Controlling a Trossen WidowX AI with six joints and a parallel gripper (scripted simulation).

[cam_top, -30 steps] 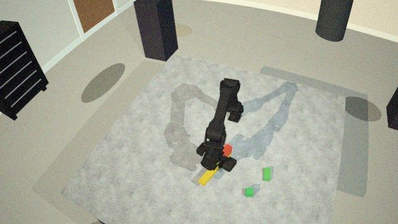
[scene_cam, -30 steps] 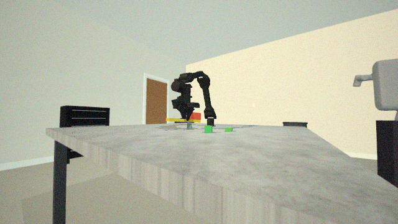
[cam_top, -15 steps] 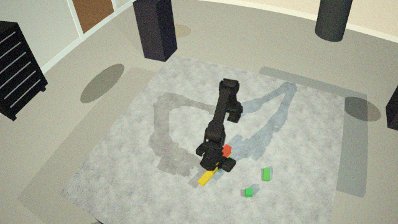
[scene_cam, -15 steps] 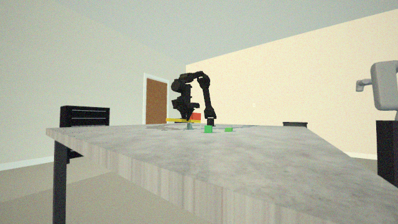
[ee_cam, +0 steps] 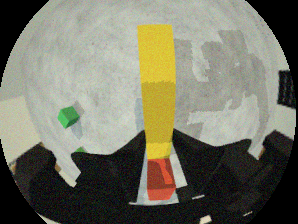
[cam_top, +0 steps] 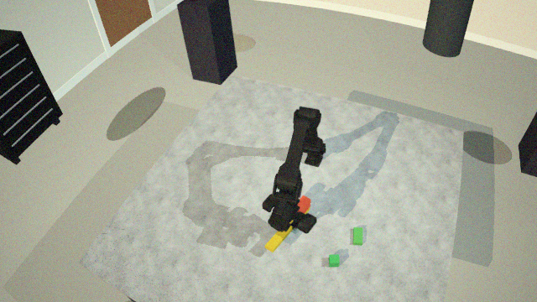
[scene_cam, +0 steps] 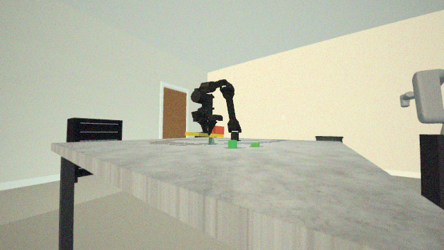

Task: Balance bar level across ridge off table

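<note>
Across the mottled table (cam_top: 235, 109) (scene_cam: 263, 180) (ee_cam: 100, 45), our gripper (cam_top: 289, 226) (scene_cam: 209, 133) (ee_cam: 158, 132) has its jaws partly closed, clamping the yellow bar (cam_top: 278, 240) (scene_cam: 194, 133) (ee_cam: 159, 65) just above the grey-blue ridge (scene_cam: 211, 141), long ends reaching out either side of it.

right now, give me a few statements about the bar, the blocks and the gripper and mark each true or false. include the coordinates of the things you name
1. The gripper (cam_top: 292, 226) (scene_cam: 209, 133) (ee_cam: 158, 132) is shut on the yellow bar (cam_top: 278, 240) (scene_cam: 194, 134) (ee_cam: 159, 110). True.
2. The red block (cam_top: 304, 204) (scene_cam: 218, 130) (ee_cam: 161, 186) lies flat on the table (cam_top: 403, 277) (scene_cam: 277, 173) (ee_cam: 100, 50). False: it sits on one end of the yellow bar.
3. Two green blocks stand on the table. True.
4. The two green blocks touch each other. False: there is a gap between them.
5. The yellow bar has been let go. False: the gripper has it between its fingers.
</note>
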